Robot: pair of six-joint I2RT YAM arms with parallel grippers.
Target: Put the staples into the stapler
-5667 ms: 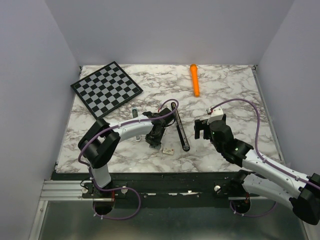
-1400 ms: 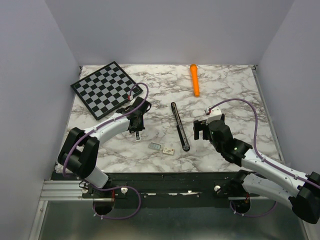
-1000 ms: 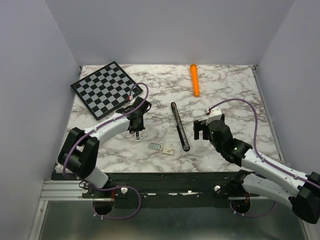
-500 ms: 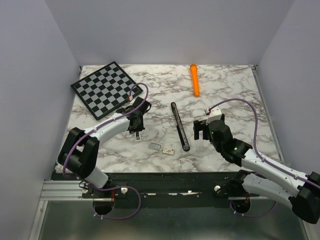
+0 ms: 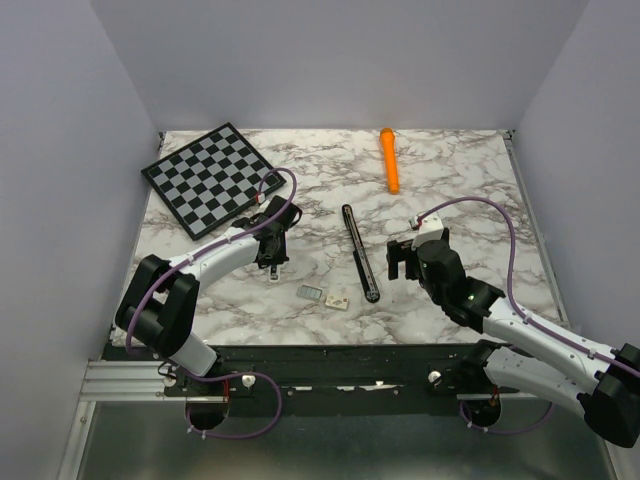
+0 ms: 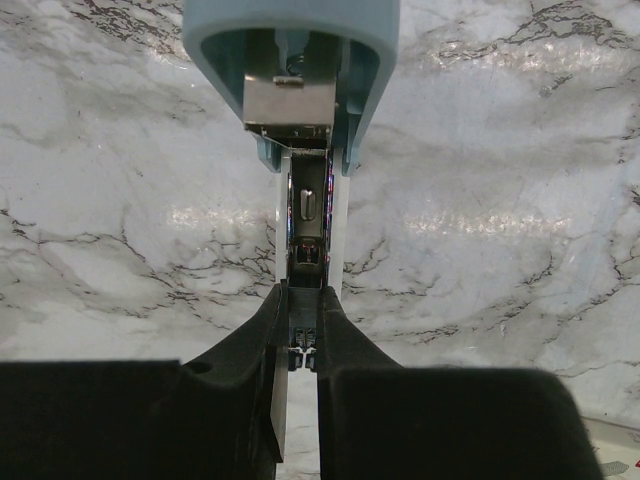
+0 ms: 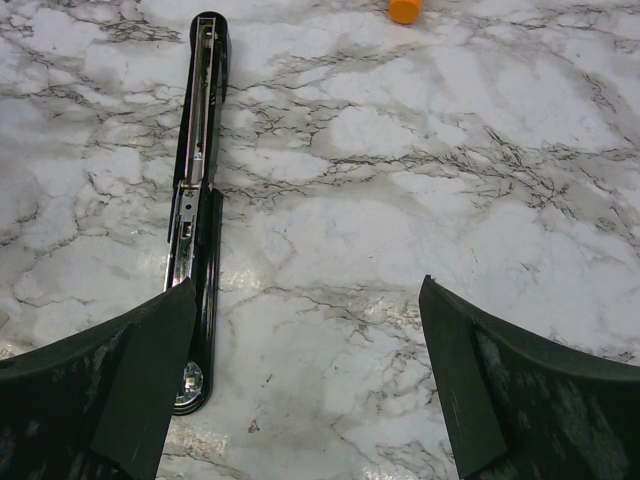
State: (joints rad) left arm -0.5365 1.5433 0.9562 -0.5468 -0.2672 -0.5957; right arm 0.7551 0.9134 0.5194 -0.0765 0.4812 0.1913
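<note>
The black stapler (image 5: 358, 250) lies folded out flat mid-table, its metal channel facing up (image 7: 197, 200). The staples (image 5: 312, 292), a small silvery-grey block, rest on the marble near the front edge, left of the stapler. My left gripper (image 5: 272, 255) is further left and back. In the left wrist view it (image 6: 303, 300) is shut on the near end of a pale blue little opened stapler with white rails and metal inside. My right gripper (image 5: 405, 262) hovers just right of the black stapler's near end. It (image 7: 308, 290) is open wide, with only marble between its fingers.
A tiny white piece with dark dots (image 5: 337, 300) lies right of the staples. An orange marker (image 5: 389, 160) lies at the back. A chessboard (image 5: 212, 177) fills the back-left corner. Walls enclose the table on three sides.
Since the earliest frame my left gripper has moved from beside the black stapler to the back left, uncovering the staples. Over the last second nothing has visibly moved.
</note>
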